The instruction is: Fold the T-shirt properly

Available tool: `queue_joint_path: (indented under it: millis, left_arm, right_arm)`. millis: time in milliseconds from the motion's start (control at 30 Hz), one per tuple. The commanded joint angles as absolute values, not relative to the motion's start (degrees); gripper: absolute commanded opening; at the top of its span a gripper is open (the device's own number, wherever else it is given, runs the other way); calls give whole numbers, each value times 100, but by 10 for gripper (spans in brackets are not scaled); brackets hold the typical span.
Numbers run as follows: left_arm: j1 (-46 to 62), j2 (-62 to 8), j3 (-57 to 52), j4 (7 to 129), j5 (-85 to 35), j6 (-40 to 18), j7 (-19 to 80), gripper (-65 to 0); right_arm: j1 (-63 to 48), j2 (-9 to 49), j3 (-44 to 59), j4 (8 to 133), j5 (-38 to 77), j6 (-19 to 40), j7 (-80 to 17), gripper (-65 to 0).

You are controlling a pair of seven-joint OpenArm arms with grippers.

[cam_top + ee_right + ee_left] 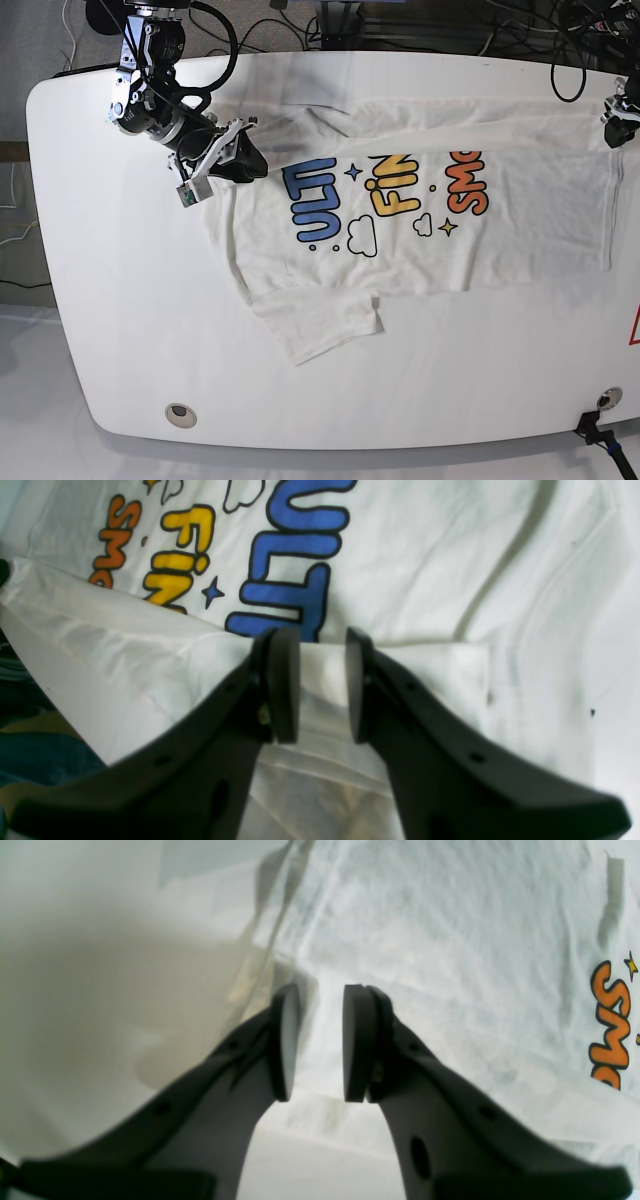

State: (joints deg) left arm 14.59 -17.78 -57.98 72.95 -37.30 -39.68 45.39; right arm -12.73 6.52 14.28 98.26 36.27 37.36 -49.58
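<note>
The white T-shirt (530, 235) lies print-up across the table (120, 300), and its far edge is folded over into a plain white band (480, 125). My right gripper (252, 162) is at that band's left end. In the right wrist view its pads (284, 685) stand apart over a plain white fold (150, 650) that overlaps the blue letters of the T-shirt (425, 555). The left arm (618, 108) sits at the band's right end. My left gripper (320, 1042) is open above wrinkled T-shirt cloth (425, 940), with a blurred raised fold (125, 990) to its left.
Cables (400, 30) run along the table's far edge. A round insert (180, 412) sits in the tabletop near the front left corner, and a dark fitting (600, 430) is at the front right. One sleeve (325, 330) points toward the front.
</note>
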Motion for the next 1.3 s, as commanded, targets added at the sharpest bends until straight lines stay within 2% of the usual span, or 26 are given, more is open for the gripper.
queue_joint_path:
  millis: [0,500,733,900,1267]
  left_arm:
    - [1534,-1824,-5833,7319,-3662,-3960,4541,-506]
    - [1640,-1798,-5833,7626,-3688,-3952,4541,-504]
    - [1648,-1675,-5824,8180,-3688,-3952,4699,-504]
    - [1648,-1666,-5754,8796,-3662,-3952,4716,-504]
    - [1499,-1684,-5121,9684,-3653,-3908,4716,-504]
  right_arm:
    - [-1253,655,1226,9877,3662,3688,-4989,-503]
    - [-1235,664,1253,10176,3662,3688,-5156,-503]
    - [-1235,664,1253,10343,3644,3670,-5156,-499]
    - [-1174,664,1218,10457,3644,3284,-5165,-498]
    - [-585,664,1218,10211,3644,3108,-5174,-498]
